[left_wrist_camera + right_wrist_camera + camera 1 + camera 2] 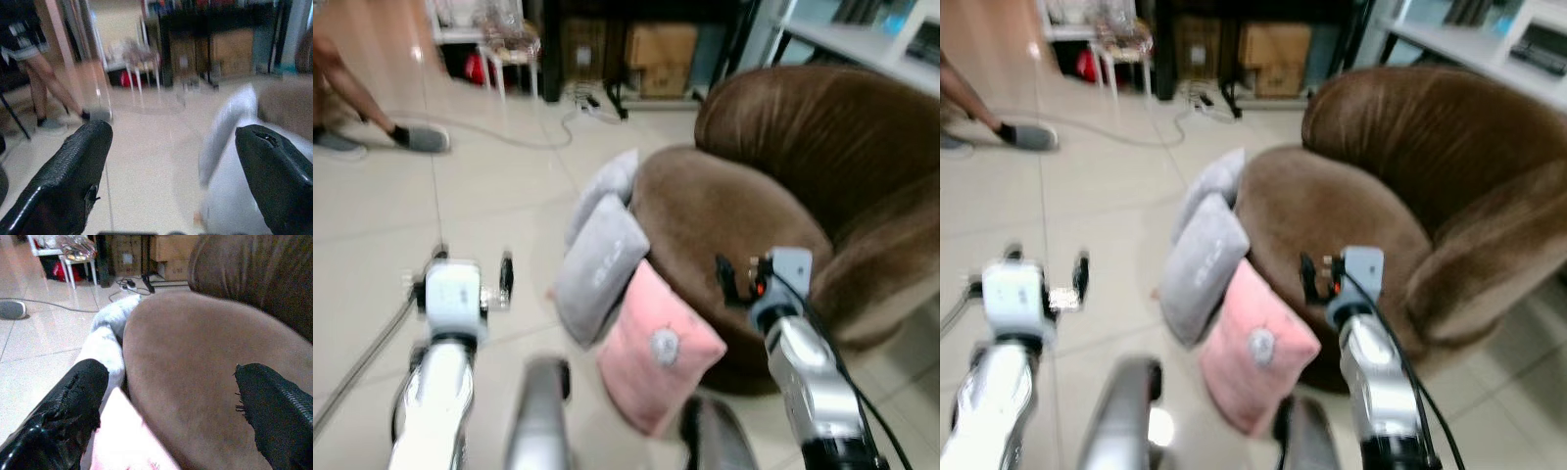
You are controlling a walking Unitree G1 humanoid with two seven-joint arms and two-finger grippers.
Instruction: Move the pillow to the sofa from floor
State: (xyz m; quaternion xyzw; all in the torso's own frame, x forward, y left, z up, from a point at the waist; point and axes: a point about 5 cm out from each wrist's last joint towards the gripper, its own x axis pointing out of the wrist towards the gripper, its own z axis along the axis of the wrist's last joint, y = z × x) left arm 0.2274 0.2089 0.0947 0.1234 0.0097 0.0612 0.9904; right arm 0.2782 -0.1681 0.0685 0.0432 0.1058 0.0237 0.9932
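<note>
Three pillows lean against the front of the brown sofa (734, 225) at centre frame: a pink pillow (658, 345) lowest, a grey pillow (598, 269) above it and a second grey pillow (605, 186) behind, all on the tiled floor (499, 196). The left gripper (171, 161) hovers with fingers spread wide at lower left, short of the pillows; the right gripper (171, 401), likewise spread, hangs above the sofa seat at lower right. Nothing is grasped. The risks look plain: with three cushions touching, a reach may nudge the stack over or seize the wrong one, and soft fabric may slip from a shallow pinch. A person's foot (419, 137) and a cable (509, 137) cross the upper left.
</note>
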